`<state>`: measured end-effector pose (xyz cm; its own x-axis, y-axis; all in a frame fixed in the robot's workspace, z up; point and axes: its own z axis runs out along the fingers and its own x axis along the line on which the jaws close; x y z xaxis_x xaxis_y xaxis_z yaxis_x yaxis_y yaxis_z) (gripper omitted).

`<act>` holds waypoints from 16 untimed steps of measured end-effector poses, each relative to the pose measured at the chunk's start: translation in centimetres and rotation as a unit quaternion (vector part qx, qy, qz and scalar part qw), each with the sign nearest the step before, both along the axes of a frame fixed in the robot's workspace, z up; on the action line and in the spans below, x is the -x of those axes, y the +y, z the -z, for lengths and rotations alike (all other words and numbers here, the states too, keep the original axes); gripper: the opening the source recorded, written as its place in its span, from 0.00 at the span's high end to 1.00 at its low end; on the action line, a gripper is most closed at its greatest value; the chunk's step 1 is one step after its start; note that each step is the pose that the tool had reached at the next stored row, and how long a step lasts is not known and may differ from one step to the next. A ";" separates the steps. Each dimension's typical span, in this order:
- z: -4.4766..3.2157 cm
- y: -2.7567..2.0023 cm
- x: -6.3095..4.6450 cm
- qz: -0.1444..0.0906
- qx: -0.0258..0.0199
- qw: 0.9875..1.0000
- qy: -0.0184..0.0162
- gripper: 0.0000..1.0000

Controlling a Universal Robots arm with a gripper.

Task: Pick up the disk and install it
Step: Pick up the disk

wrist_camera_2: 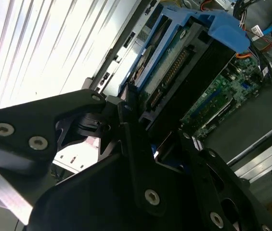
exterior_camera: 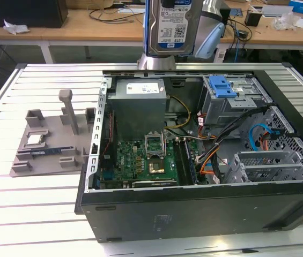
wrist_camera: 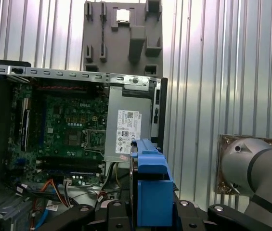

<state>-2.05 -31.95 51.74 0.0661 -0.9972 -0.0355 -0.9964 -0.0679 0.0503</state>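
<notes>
Holding the disk [exterior_camera: 170, 24] pinched in my gripper [wrist_camera: 150, 208], above the open computer case [exterior_camera: 194, 214] on the counter [exterior_camera: 28, 214]. Below sit the power supply [exterior_camera: 139, 101], loose cables [exterior_camera: 215, 155] and the drive cage [exterior_camera: 234, 104] (blue latch [exterior_camera: 221, 85] on top). The disk's blue-and-white label carries print I cannot make out.

The silver disk [exterior_camera: 172, 27], clipped in its blue carrier, hangs upright above the open computer case [exterior_camera: 194, 214].
</notes>
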 end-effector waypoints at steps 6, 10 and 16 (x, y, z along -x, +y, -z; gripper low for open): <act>0.21 -0.76 -1.3 0.000 0.002 1.000 0.000 0.63; 0.32 -1.28 -1.9 0.000 0.003 1.000 0.000 0.63; 0.45 -1.91 -2.1 0.000 0.004 1.000 0.000 0.63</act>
